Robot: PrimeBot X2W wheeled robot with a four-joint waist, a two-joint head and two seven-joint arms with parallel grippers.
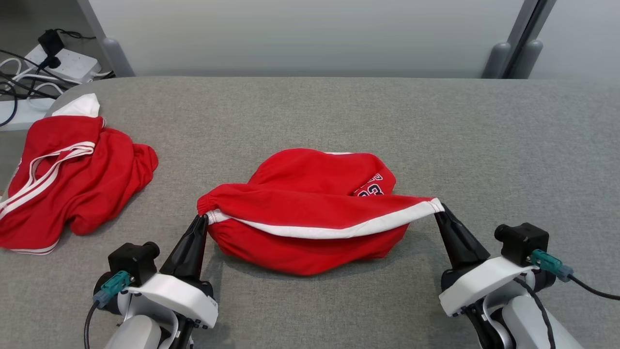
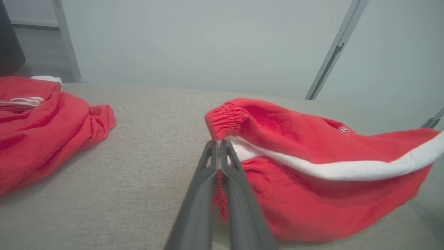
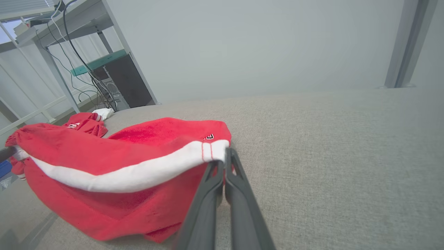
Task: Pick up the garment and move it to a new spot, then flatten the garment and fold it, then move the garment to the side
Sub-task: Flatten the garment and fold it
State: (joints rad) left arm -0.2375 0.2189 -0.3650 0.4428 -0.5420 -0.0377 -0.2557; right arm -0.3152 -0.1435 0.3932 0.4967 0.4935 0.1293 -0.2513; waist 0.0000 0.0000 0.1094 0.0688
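While clamped at both ends, strung between left jaws and right jaws: garment (image 1: pixel 310 228), red, white stripe along the raised edge.

Left jaws: fully closed, pinching the gathered elastic corner at the stripe's near end.

Right jaws: fully closed, pinching the stitched far end of the white stripe.

Position: striped edge raised and stretched from tip to tip. Bulk sagging beneath that line and heaped on the table (image 1: pixel 339 111) just beyond both sets of tips. Printed lettering nearer the right jaws.

Reason for hold, as judged: taken at two well-separated points on one edge to spread the cloth and prevent bunching, ready for lifting clear and carrying to a new spot. Flattening and folding not yet done.

Reason for low, slanted approach, as judged: chosen to catch the top edge alone without scooping up the lower layer.

Also present: second garment (image 1: pixel 72 179), red with white stripes, crumpled, well apart from the left jaws on their outer side. Best avoided during the carry.

Containers: none to list; nothing stored inside anything.
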